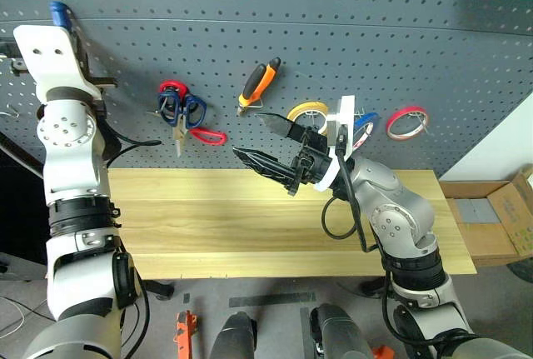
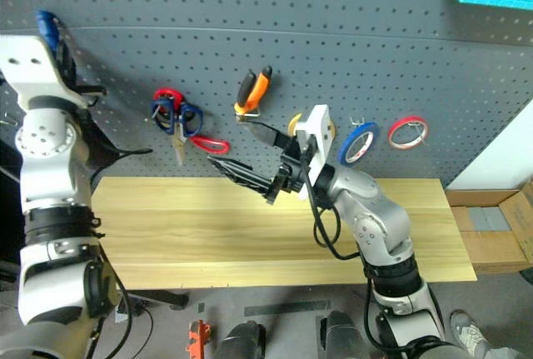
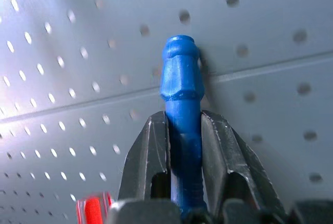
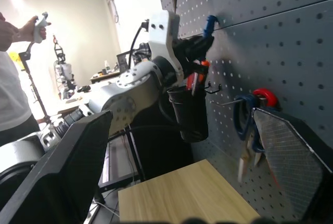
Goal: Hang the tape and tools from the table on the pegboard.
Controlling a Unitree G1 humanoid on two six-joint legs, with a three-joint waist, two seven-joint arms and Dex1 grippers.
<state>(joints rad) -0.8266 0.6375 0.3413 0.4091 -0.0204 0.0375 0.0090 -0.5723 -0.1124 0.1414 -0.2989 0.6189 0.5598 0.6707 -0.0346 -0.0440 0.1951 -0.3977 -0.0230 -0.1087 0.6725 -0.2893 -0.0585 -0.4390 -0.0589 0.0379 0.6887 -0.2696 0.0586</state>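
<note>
My left gripper [image 3: 183, 130] clamps the blue-handled screwdriver [image 3: 181, 83] against the pegboard [image 1: 375, 51] at ten o'clock, while my right gripper [image 1: 262, 144] gapes empty over the table [image 1: 208, 226].

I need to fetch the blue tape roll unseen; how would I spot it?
Look at the dark grey pegboard above the wooden table. Three tape rolls hang there in a row; the blue tape roll is the middle one, between a yellow roll and a red roll.
</note>
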